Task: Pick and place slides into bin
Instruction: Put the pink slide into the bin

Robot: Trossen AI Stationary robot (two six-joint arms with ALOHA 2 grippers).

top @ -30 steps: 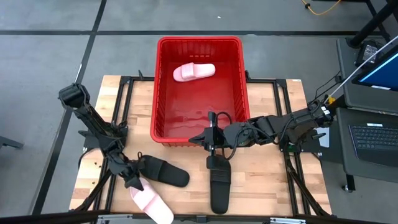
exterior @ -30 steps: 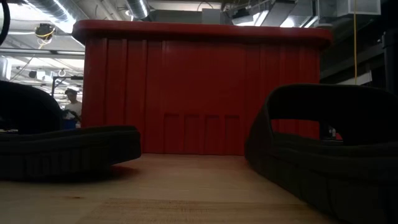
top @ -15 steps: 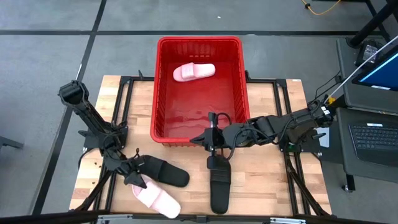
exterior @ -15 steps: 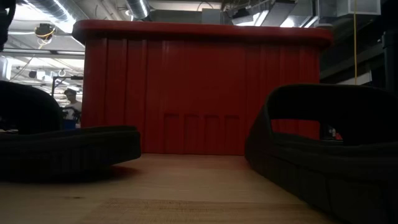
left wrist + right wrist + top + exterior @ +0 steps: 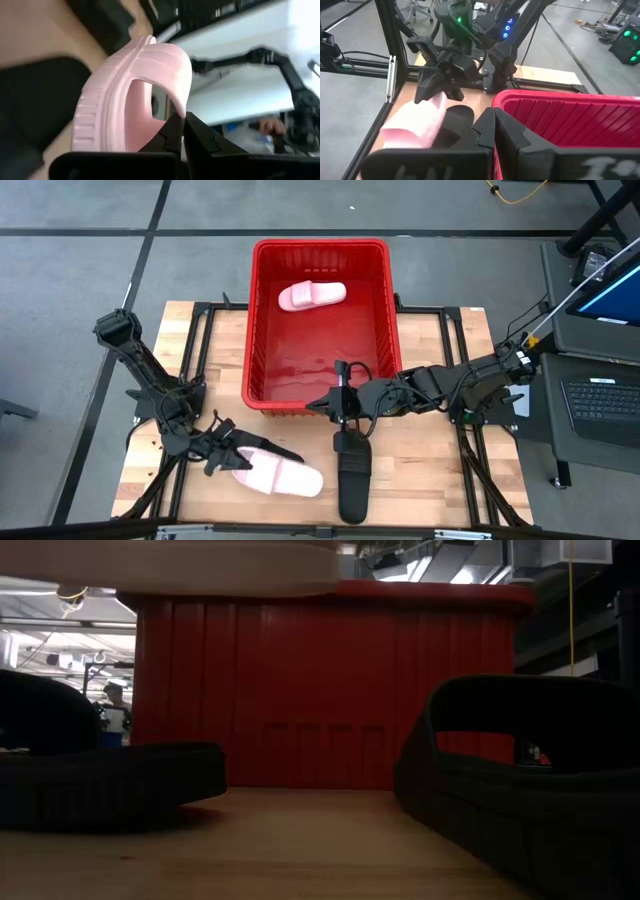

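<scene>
Pink slide (image 5: 278, 476) clamped by its strap in my left gripper (image 5: 226, 460), lifted off the desk (image 5: 420, 465) to clear the bin (image 5: 318, 250) wall — right gripper (image 5: 341, 402) clenched, empty.

No words, numbers or signs can be read in any of the pictures, except some white handwritten marks on the right gripper's fingers. The big red plastic bin (image 5: 320, 320) has no label that shows. The pale pink slide sandals (image 5: 278, 477) show no brand name either.

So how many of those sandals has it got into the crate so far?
One pink sandal lies in the red crate. The left pincer holds the second pink sandal above the table. Two black sandals remain; the right pincer waits near the crate's front.
</scene>
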